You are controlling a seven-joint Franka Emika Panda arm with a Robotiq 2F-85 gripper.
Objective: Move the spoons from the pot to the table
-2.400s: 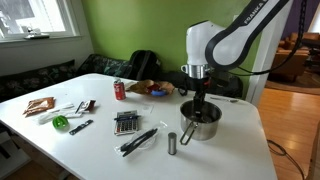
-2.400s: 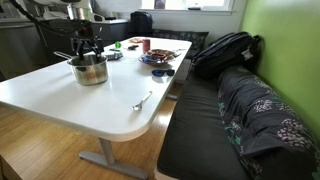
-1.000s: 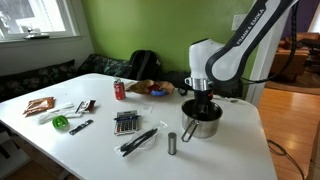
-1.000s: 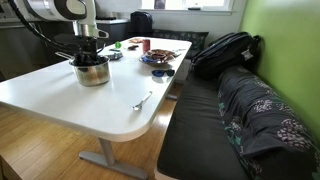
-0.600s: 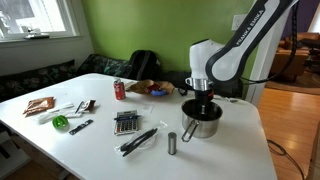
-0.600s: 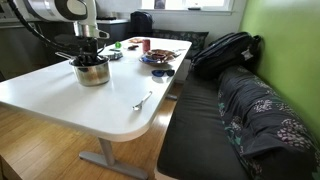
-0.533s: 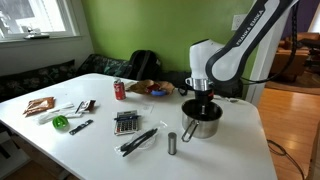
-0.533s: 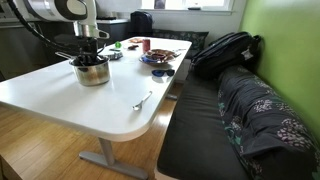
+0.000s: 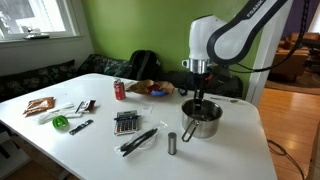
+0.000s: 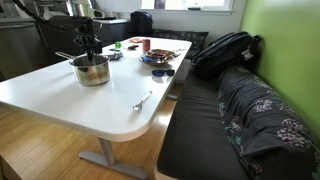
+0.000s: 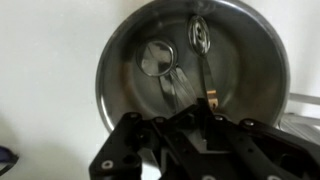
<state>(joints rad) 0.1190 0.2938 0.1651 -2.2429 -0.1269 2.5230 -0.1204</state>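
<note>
The steel pot [image 9: 203, 120] [image 10: 90, 70] stands on the white table [image 9: 100, 150] [image 10: 60, 100]. My gripper [image 9: 196, 96] [image 10: 88, 46] hangs just above its mouth. In the wrist view the gripper [image 11: 196, 112] is shut on the handle end of a thin spoon [image 11: 201, 55], which hangs down into the pot [image 11: 255, 60]. A second spoon [image 11: 157, 57] lies on the pot's bottom. One more spoon [image 10: 142, 101] lies on the table near its rounded corner.
A dark grey cylinder [image 9: 172, 143], long black utensils [image 9: 138, 140] and a calculator [image 9: 126, 123] lie near the pot. A red can [image 9: 119, 90], plates and small items are farther off. A bench with a backpack [image 10: 225, 50] runs along one table edge.
The jaws have shut on a spoon's handle down in the pot. The gripper has then risen above the rim, bringing the spoon up with it.
</note>
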